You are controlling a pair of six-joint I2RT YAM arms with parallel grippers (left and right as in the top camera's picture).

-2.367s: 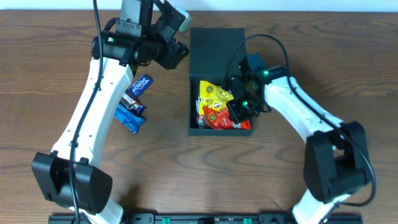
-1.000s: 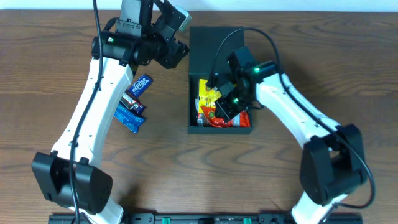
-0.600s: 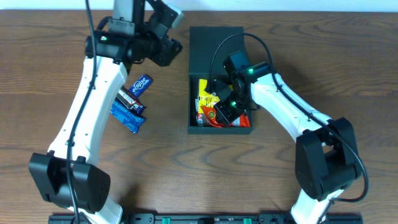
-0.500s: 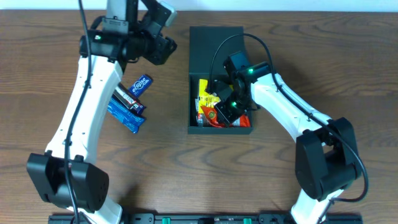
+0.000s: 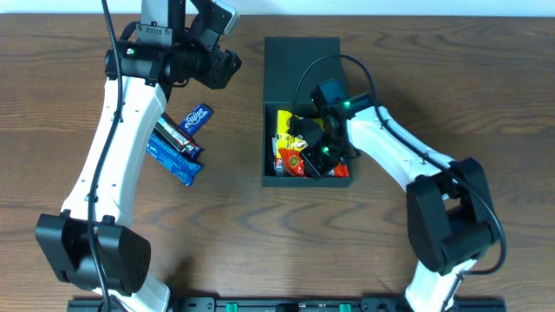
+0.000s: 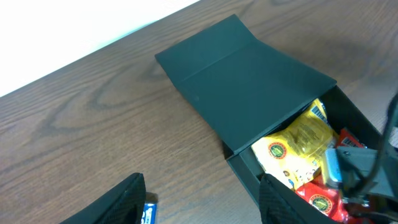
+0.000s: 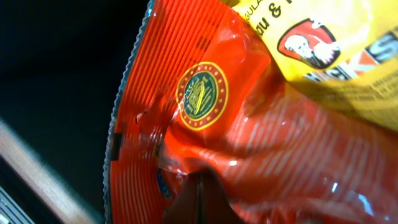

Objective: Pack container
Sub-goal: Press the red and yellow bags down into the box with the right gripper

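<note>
The container (image 5: 299, 69) is a dark teal-grey box with its flap lid lying open at the far side; it also shows in the left wrist view (image 6: 242, 81). Inside lie a yellow packet (image 5: 290, 130) and a red packet (image 5: 295, 162). My right gripper (image 5: 323, 149) is down inside the box. In the right wrist view its fingers (image 7: 198, 199) are shut together, with the tip pressed into the red packet (image 7: 249, 137) below the yellow packet (image 7: 336, 56). My left gripper (image 5: 221, 69) is open and empty (image 6: 202, 202) above the table, left of the lid.
Left of the box, several snack packets lie on the wooden table: a blue one (image 5: 198, 117), a dark bar (image 5: 180, 139) and a long blue one (image 5: 176, 163). The left arm reaches over them. A white wall edge runs along the table's far side (image 6: 74, 31).
My right gripper has moved a little left over the red packet. My left gripper has drawn back to the left, away from the lid.
</note>
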